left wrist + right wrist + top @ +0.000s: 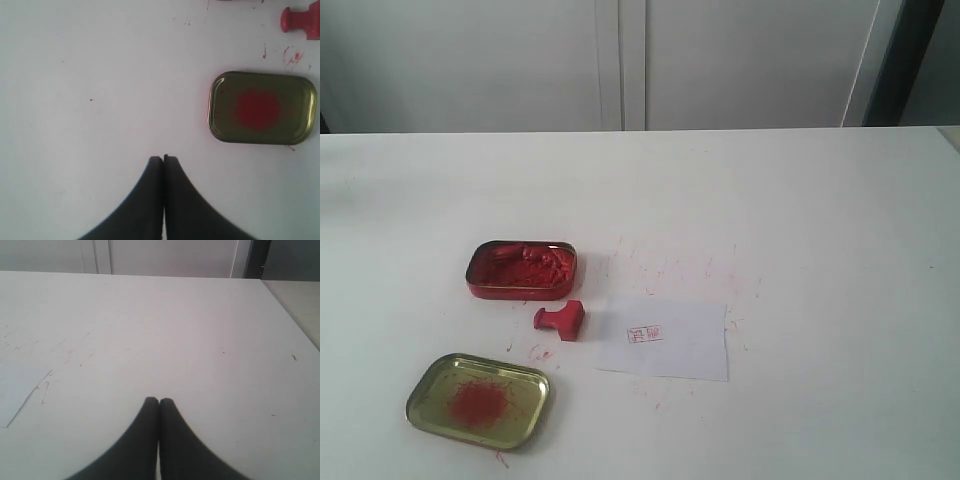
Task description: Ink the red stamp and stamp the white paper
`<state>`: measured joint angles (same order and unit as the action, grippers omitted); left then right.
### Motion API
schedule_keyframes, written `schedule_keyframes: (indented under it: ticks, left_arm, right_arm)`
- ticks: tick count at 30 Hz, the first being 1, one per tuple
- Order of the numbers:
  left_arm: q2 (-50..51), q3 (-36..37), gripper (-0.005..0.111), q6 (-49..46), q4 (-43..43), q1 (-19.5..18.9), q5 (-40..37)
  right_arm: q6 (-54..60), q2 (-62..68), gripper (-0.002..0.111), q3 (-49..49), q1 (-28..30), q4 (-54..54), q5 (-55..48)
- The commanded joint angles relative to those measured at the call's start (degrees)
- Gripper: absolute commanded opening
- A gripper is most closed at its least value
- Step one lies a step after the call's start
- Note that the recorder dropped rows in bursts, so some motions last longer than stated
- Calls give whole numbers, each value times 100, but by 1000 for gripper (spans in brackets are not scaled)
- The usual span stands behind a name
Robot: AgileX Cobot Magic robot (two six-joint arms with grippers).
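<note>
The red stamp [560, 320] lies on its side on the white table, between the red ink tin [521, 269] and the white paper [665, 339]. A small red square imprint [644, 334] shows on the paper. Neither arm appears in the exterior view. In the left wrist view my left gripper [163, 159] is shut on nothing above bare table, well apart from the stamp [301, 22] at the frame's edge. My right gripper [159, 401] is also shut and empty, with a corner of the paper [17, 390] off to one side.
A gold tin lid [479, 400] with a red smear lies near the table's front, also seen as the lid [262, 107] in the left wrist view. Red ink flecks dot the table round the paper. A pale cabinet wall stands behind the table.
</note>
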<state>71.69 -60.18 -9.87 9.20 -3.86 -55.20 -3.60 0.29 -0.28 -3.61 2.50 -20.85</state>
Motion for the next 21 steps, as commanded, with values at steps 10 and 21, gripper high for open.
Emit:
schedule_keyframes:
  ticks: [10, 21]
  left_arm:
    - [-53, 46, 0, -41, 67, -5, 446]
    - [-432, 205, 0, -41, 351, -5, 867]
  right_arm:
    - [-11, -29, 0, 28, 27, 32, 82]
    - [-11, -29, 0, 28, 27, 32, 82]
